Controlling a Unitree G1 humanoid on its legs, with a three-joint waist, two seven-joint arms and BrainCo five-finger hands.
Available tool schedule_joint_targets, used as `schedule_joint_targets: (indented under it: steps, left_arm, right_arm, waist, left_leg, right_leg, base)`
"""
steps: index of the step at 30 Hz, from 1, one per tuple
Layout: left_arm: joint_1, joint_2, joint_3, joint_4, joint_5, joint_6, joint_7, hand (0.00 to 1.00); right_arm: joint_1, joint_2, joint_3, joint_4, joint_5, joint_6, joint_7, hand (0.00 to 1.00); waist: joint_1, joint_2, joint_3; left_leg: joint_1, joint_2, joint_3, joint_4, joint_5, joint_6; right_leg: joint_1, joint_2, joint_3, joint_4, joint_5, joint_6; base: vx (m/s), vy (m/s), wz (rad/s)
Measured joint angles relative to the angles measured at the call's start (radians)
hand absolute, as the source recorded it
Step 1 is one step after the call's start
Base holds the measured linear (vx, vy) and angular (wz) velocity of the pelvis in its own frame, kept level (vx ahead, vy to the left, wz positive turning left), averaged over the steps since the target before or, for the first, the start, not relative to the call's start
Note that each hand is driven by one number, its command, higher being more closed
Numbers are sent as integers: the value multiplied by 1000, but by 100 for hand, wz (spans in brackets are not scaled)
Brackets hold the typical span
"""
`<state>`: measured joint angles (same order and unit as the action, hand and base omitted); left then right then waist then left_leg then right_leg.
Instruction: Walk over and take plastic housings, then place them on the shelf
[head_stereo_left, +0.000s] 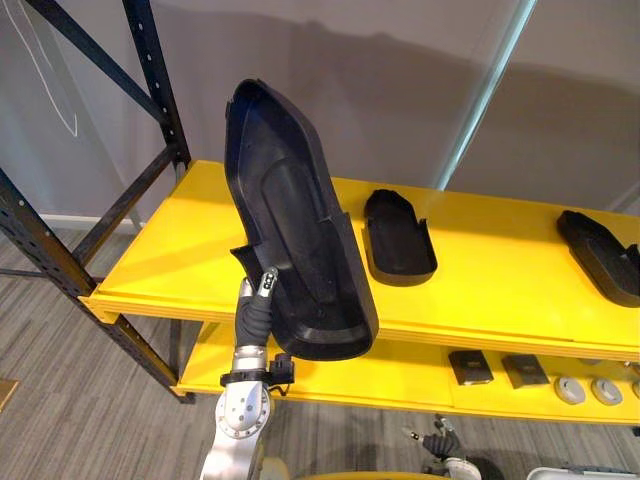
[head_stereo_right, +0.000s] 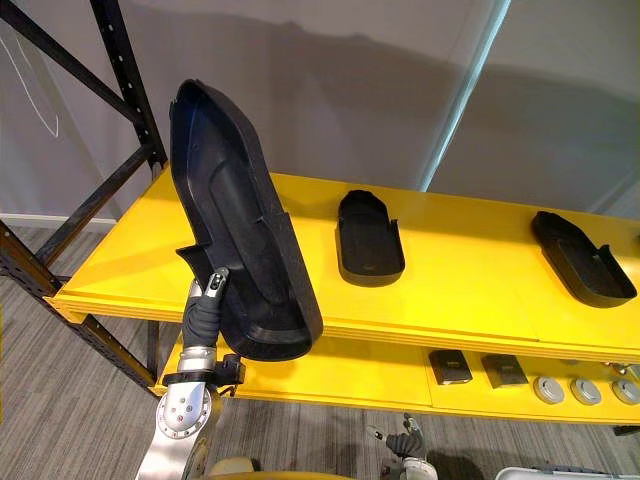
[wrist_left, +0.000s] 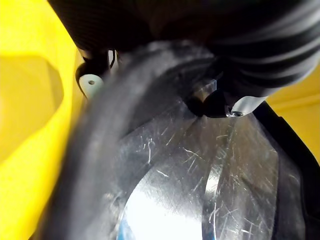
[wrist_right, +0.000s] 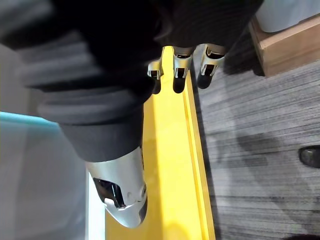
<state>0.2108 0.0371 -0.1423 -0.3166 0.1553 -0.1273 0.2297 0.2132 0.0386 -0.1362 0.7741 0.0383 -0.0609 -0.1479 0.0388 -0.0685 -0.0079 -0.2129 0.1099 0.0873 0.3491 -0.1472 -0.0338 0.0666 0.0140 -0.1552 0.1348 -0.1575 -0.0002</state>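
Observation:
My left hand (head_stereo_left: 255, 305) is shut on the lower rim of a long black plastic housing (head_stereo_left: 300, 230), which stands nearly upright with its hollow side facing me, over the front left of the yellow shelf board (head_stereo_left: 490, 290). In the left wrist view the housing's scratched inner face (wrist_left: 200, 175) lies right against the hand, with a finger (wrist_left: 91, 85) hooked over the rim. Two smaller black housings (head_stereo_left: 398, 238) (head_stereo_left: 602, 255) lie flat on the board. My right hand (head_stereo_left: 440, 442) hangs low below the shelf, open, its fingers (wrist_right: 180, 75) holding nothing.
Black steel uprights and braces (head_stereo_left: 150, 80) stand at the shelf's left end. The lower yellow board carries dark square parts (head_stereo_left: 470, 367) and round grey parts (head_stereo_left: 570, 390). A wooden box (wrist_right: 290, 40) sits on the grey floor.

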Motion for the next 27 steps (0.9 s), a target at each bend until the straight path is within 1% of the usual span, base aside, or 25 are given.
schedule_joint_targets:
  steps: [1,3,5,7,9,10,12,13,14,15,16,17,18,20,21,24,27]
  left_arm:
    - [-46,19,43,31,15,11,15,100]
    - [-84,45,87,58,15,21,28,100]
    - [-124,84,139,80,15,33,42,100]
    - [-161,108,186,109,16,44,63,100]
    - [-188,121,207,145,17,48,68,100]
    - [-198,127,211,161,18,48,68,100]
    - [-231,168,233,264,35,59,75,100]
    - [-239,179,236,289,37,66,75,100]
    - [-260,205,243,352,55,84,74,100]
    - [-268,213,246,371,57,86,73,100]
    - [-281,222,254,400,59,89,72,100]
    - [-304,231,273,445,63,100,69,100]
    - [-309,234,275,455,63,104,68,100]
    - [-333,272,279,508,66,122,56,100]
    - [-351,292,281,541,74,124,54,100]
    - [-403,322,308,598,79,131,54,100]
    - [-439,354,324,634,84,146,53,100]
  right_arm:
    - [0,-1,0,7,-4,0,2,0]
    - [0,-2,1,25,-13,0,13,0]
    - [2,-7,16,38,-15,0,21,0]
    - [9,-7,18,50,-24,0,24,0]
    - [10,-11,18,73,-34,-1,25,0]
    - [8,-12,17,78,-37,0,27,0]
    - [10,-12,17,77,-42,0,43,0]
    - [10,-13,17,77,-43,0,46,0]
    - [11,-17,16,77,-48,0,51,0]
    - [11,-20,16,77,-49,0,56,0]
    - [11,-26,16,78,-49,0,60,0]
    - [9,-35,12,77,-49,-1,64,0]
    - [8,-37,11,77,-49,-1,64,0]
    - [7,-41,7,76,-49,-1,65,0]
    - [7,-41,7,76,-49,-1,65,0]
    - [8,-42,7,76,-52,-1,66,0]
    - [8,-41,7,76,-52,-1,66,0]
  waist:
    - [-1,2,-5]
    - [-2,-1,-10]
    - [-9,-4,-17]
    - [-25,-4,-19]
    - [-26,0,-24]
    - [-24,2,-23]
    - [-29,8,-24]
    - [-28,10,-25]
    - [-28,16,-26]
    - [-28,20,-25]
    - [-29,27,-21]
    - [-30,41,-18]
    - [-30,43,-17]
    - [-30,48,-13]
    - [-32,48,-9]
    - [-32,48,-2]
    - [-31,39,4]
  left_leg:
    - [1,1,1,-5,3,-3]
    - [12,1,7,-24,11,-4]
    - [19,-1,8,-55,27,-6]
    - [33,-3,7,-96,54,-10]
    - [40,-3,8,-129,70,-10]
    - [47,-4,8,-145,84,-11]
    - [96,-8,21,-244,142,-19]
    - [109,-9,24,-268,154,-17]
    - [136,-12,27,-343,193,-23]
    - [144,-13,25,-369,207,-23]
    - [156,-13,21,-408,231,-24]
    - [158,-13,3,-452,258,-28]
    - [157,-12,1,-452,260,-26]
    - [152,-9,0,-452,266,-33]
    - [152,-8,-1,-452,267,-34]
    - [139,-7,-3,-452,267,-35]
    - [131,-10,-2,-452,267,-35]
  right_leg:
    - [0,2,7,-1,0,0]
    - [-1,2,20,-3,2,-2]
    - [-3,5,36,-17,14,-11]
    - [-7,9,71,-30,26,-12]
    - [-17,13,95,-33,35,-17]
    - [-20,13,101,-33,39,-14]
    - [-23,13,110,-33,48,-13]
    - [-24,13,114,-33,49,-12]
    - [-39,16,125,-33,49,-12]
    - [-39,18,128,-33,49,-12]
    - [-46,21,129,-33,52,-14]
    - [-61,27,130,-34,59,-13]
    - [-63,28,130,-34,61,-14]
    - [-73,33,134,-37,62,-11]
    - [-72,34,134,-45,55,0]
    - [-74,36,134,-66,58,7]
    - [-75,35,140,-78,58,8]
  base:
    - [-17,-11,-5]
    - [-7,-17,-7]
    - [5,-13,-3]
    - [0,0,0]
    - [-12,-10,-7]
    - [-16,-16,-11]
    - [-29,-33,-11]
    - [-73,-51,-12]
    - [-78,-36,-9]
    - [-78,-39,-10]
    - [-96,-22,-6]
    - [-77,-18,-5]
    - [-111,-2,-5]
    - [-91,5,-3]
    - [-71,0,2]
    - [-25,1,3]
    - [21,4,0]
